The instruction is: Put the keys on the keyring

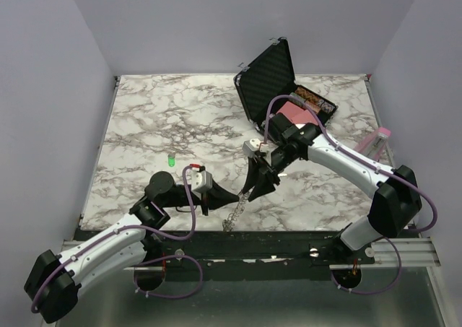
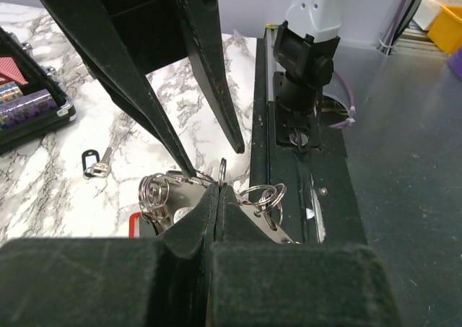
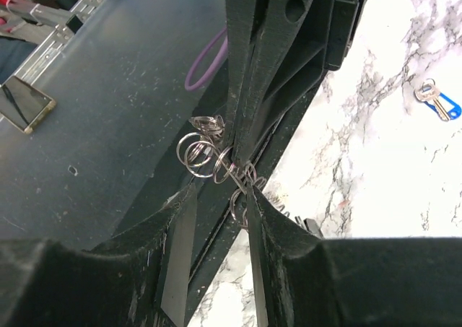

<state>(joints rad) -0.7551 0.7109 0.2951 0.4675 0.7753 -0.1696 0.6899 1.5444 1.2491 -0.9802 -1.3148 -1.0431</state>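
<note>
Left fingers point(image 2: 219, 197) are pinched shut on the keyring point(image 3: 198, 150), whose chain trails toward six o'clock at the worktop point(image 1: 180, 125) edge. Right fingers point(image 3: 251, 215) stand half-open astride its rings, gripping nothing evident. A loose key point(image 3: 437, 99) lies at two o'clock, nearer the right arm.

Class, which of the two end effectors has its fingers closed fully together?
The left end effector: its fingers meet with no gap, clamped on the keyring. The right end effector, reaching in opposite, has its fingers visibly apart.

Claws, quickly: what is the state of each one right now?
Left claw: closed on the keyring.
Right claw: open, tips beside the keyring.
</note>
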